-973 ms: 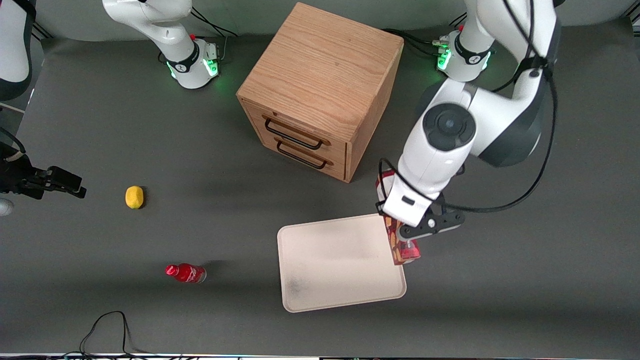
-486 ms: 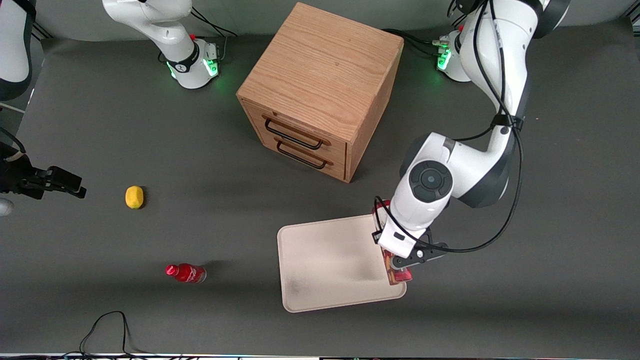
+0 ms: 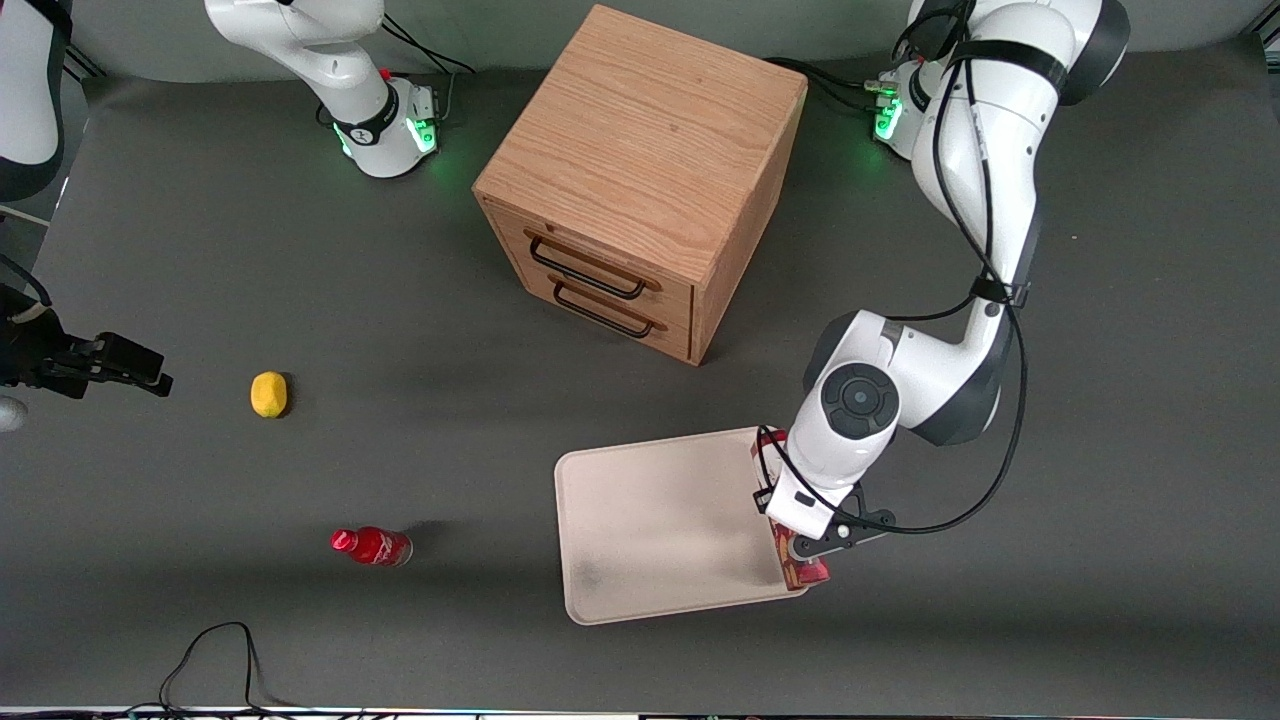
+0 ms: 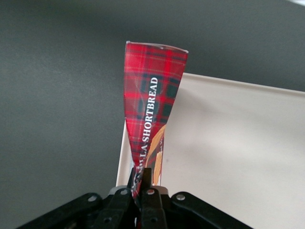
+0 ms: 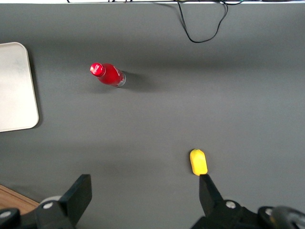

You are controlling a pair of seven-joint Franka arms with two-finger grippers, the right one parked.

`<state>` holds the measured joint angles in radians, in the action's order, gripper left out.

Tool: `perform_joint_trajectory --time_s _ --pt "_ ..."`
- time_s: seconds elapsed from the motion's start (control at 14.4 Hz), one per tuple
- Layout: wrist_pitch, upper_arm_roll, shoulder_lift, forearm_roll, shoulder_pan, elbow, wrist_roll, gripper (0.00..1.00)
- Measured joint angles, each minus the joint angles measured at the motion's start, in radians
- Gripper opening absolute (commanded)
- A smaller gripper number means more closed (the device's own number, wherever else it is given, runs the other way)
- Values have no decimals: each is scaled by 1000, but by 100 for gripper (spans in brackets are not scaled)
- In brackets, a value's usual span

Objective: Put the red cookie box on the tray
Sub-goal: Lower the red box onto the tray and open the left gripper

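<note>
The red cookie box [image 4: 151, 109] is a long tartan carton with white lettering; my left gripper [image 4: 141, 180] is shut on its end flap. In the front view the gripper [image 3: 808, 556] hangs over the tray's edge nearest the working arm's end of the table, and only bits of the box [image 3: 797, 569] show below the wrist. The off-white tray [image 3: 660, 525] lies flat on the dark table, nearer the front camera than the drawer cabinet. In the wrist view the box runs along the tray's [image 4: 238, 152] rim. Whether the box touches the tray is hidden.
A wooden drawer cabinet [image 3: 640, 175] with two black handles stands farther from the front camera than the tray. A small red bottle [image 3: 371, 546] and a yellow lemon [image 3: 268, 393] lie toward the parked arm's end of the table. A black cable [image 3: 215, 655] loops near the front edge.
My left gripper has carried the cookie box nearer the front camera and lower, from beside the tray's corner to along its edge nearest the working arm.
</note>
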<state>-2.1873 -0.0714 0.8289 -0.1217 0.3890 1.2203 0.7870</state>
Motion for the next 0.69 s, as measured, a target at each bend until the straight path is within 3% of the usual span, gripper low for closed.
perform_joint_trajectory --time_s 0.28,0.69 --pt "-49 -1 32 -59 3 4 62 0" --pt "-57 -5 39 -65 17 3 82 0"
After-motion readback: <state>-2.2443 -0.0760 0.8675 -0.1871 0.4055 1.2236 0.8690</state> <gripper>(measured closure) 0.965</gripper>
